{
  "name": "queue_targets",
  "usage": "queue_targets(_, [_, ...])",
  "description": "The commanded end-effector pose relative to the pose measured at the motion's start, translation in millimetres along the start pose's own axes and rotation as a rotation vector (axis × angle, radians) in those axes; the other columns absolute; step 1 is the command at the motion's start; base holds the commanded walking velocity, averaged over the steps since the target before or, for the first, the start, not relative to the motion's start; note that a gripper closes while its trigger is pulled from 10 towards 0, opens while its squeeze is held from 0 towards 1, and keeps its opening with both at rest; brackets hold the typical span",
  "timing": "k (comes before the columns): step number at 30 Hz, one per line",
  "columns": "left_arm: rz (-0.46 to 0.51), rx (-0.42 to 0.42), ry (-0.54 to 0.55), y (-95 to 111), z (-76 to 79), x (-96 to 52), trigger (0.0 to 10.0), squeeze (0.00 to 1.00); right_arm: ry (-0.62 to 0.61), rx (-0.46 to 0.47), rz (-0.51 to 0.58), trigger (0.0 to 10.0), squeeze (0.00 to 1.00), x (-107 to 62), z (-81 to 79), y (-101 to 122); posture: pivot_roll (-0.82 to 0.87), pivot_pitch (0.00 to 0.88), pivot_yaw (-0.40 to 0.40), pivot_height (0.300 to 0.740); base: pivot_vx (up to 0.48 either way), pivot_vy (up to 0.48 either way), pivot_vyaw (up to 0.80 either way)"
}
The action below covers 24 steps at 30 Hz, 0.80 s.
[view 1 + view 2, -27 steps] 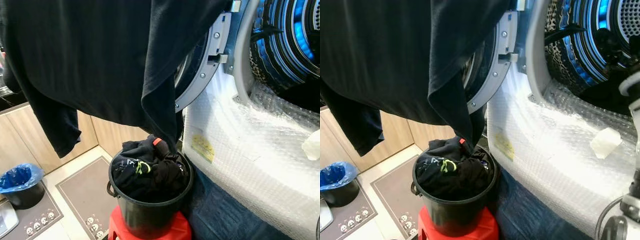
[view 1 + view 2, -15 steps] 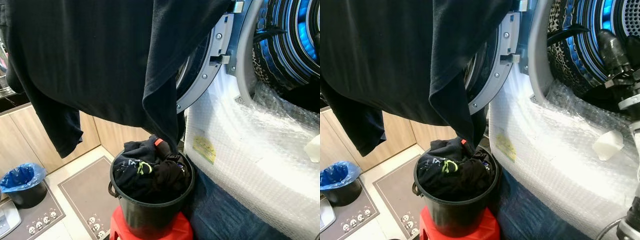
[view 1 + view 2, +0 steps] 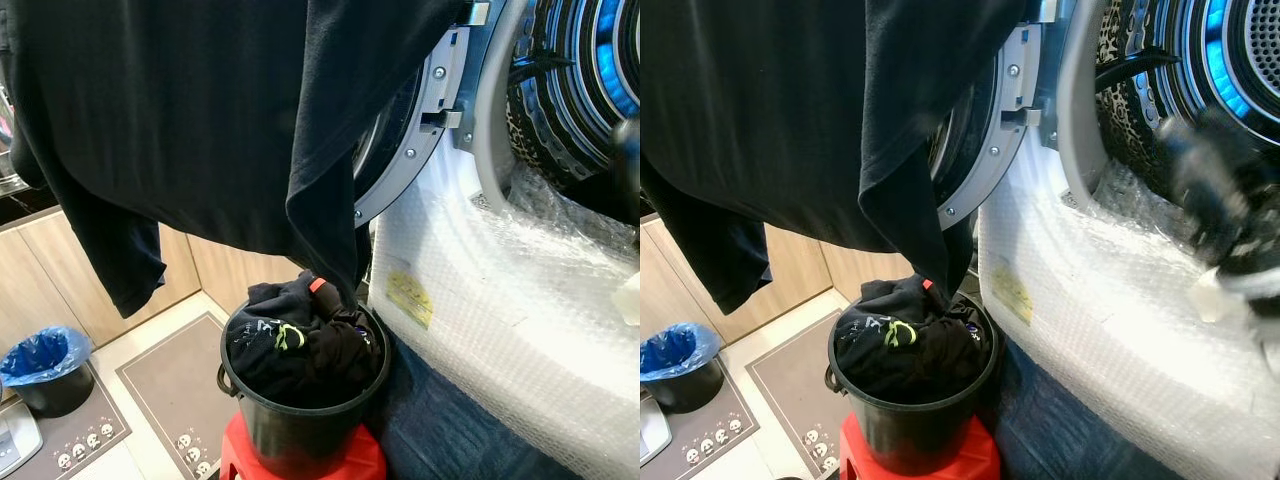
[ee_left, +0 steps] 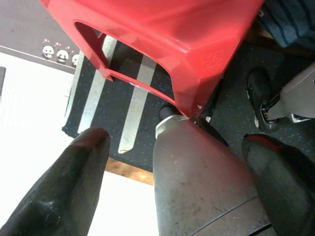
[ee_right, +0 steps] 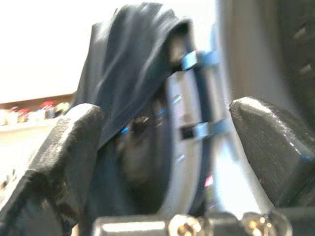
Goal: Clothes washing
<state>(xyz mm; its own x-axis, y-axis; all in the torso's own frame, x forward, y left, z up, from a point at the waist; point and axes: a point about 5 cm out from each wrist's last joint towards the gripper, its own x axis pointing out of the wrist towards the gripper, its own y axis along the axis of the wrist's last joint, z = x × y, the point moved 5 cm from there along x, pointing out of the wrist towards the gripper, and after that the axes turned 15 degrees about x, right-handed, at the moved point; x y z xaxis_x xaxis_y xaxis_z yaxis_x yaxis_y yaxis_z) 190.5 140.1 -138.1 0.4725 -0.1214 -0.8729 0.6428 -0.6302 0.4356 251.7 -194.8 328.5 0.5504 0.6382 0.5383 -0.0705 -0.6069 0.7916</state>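
Right hand (image 5: 162,147) hovering blurred at the drum (image 3: 1230,70) mouth, fingers spread and empty, facing the door (image 3: 420,110). Black shirt (image 3: 220,110) draping over that door, hanging lengthwise down toward the bucket (image 3: 300,425), lying to the hand's left. Left hand (image 4: 172,177) hanging spread by the red stool (image 4: 162,39). Bucket sitting heaped with dark clothes (image 3: 300,345); patterned metal lining the drum.
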Motion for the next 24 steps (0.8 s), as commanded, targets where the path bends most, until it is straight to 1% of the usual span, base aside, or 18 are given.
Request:
queue_targets(1, [-0.03,0.009,-0.011,-8,1.6,-0.7,10.0,0.0,0.061,0.02,-0.071,10.0,0.0,1.6,-14.1,-12,-0.16,0.0,0.036,0.74,0.0,0.0,0.0])
queue_targets(3, [-0.029,0.01,-0.012,-7,1.6,-0.6,10.0,0.0,0.073,0.033,-0.089,10.0,0.0,0.6,-16.9,-16,-0.16,0.0,0.035,0.74,0.0,0.0,0.0])
queue_targets(4, [-0.027,0.013,-0.013,-7,1.8,-0.6,10.0,0.0,0.09,0.054,-0.139,10.0,0.0,-1.3,-22.2,-26,-0.16,0.0,0.035,0.74,0.0,0.0,0.0])
queue_targets(8, [-0.026,0.016,-0.015,-6,2.1,-0.5,10.0,0.0,0.101,0.074,-0.253,10.0,0.0,-7.5,-28.4,-48,-0.16,0.0,0.033,0.74,0.0,0.0,0.0])
queue_targets(9, [-0.026,0.015,-0.015,-6,2.1,-0.4,10.0,0.0,0.105,0.078,-0.293,10.0,0.0,-9.9,-30.4,-55,-0.17,0.0,0.033,0.74,0.0,0.0,0.0])
queue_targets(10, [-0.025,0.015,-0.015,-6,2.1,-0.4,10.0,0.0,0.108,0.093,-0.365,10.0,0.0,-15.0,-32.9,-68,-0.17,0.0,0.032,0.74,0.0,0.0,0.0])
queue_targets(11, [-0.025,0.015,-0.016,-6,2.1,-0.4,10.0,0.0,0.108,0.105,-0.399,10.0,0.0,-17.6,-33.7,-74,-0.17,0.0,0.032,0.74,0.0,0.0,0.0])
queue_targets(12, [-0.025,0.015,-0.016,-6,2.1,-0.4,10.0,0.0,0.108,0.105,-0.399,10.0,0.0,-17.6,-33.7,-74,-0.17,0.0,0.032,0.74,0.0,0.0,0.0])
queue_targets(13, [-0.025,0.017,-0.016,-6,2.1,-0.4,10.0,0.0,0.111,0.128,-0.473,10.0,0.0,-23.8,-35.2,-87,-0.17,0.0,0.032,0.74,0.0,0.0,0.0])
queue_targets(15, [-0.025,0.018,-0.016,-6,2.2,-0.4,10.0,0.0,0.112,0.135,-0.501,10.0,0.0,-26.4,-35.6,-92,-0.17,0.0,0.032,0.74,0.0,0.0,0.0])
queue_targets(16, [-0.025,0.019,-0.017,-6,2.2,-0.4,10.0,0.0,0.106,0.139,-0.548,10.0,0.0,-30.5,-34.8,-101,-0.17,0.0,0.032,0.74,0.0,0.0,0.0])
queue_targets(17, [-0.025,0.019,-0.017,-6,2.2,-0.4,10.0,0.0,0.106,0.139,-0.548,10.0,0.0,-30.5,-34.8,-101,-0.17,0.0,0.032,0.74,0.0,0.0,0.0])
queue_targets(18, [-0.025,0.022,-0.017,-6,2.3,-0.4,10.0,0.0,0.101,0.148,-0.6,10.0,0.0,-35.0,-33.9,-111,-0.17,0.0,0.032,0.74,0.0,0.0,0.0])
queue_targets(19, [-0.025,0.022,-0.017,-6,2.3,-0.4,10.0,0.0,0.101,0.148,-0.6,10.0,0.0,-35.0,-33.9,-111,-0.17,0.0,0.032,0.74,0.0,0.0,0.0])
queue_targets(20, [-0.026,0.025,-0.018,-6,2.8,-0.4,10.0,0.0,0.081,0.155,-0.685,10.0,0.0,-43.4,-30.1,-127,-0.17,0.0,0.03,0.74,0.0,0.0,0.0])
queue_targets(22, [-0.027,0.026,-0.019,-6,3.0,-0.5,10.0,0.0,0.062,0.139,-0.761,10.0,0.0,-51.3,-25.1,-141,-0.17,0.0,0.029,0.74,0.0,0.0,0.0])
queue_targets(23, [-0.028,0.025,-0.019,-7,3.4,-0.5,10.0,0.0,0.044,0.131,-0.816,10.0,0.0,-57.2,-20.6,-153,-0.16,0.0,0.027,0.74,0.0,0.0,0.0])
queue_targets(24, [-0.028,0.023,-0.019,-7,3.7,-0.5,10.0,0.0,0.039,0.125,-0.837,10.0,0.0,-59.9,-18.3,-159,-0.16,0.0,0.023,0.74,0.0,0.0,0.0])
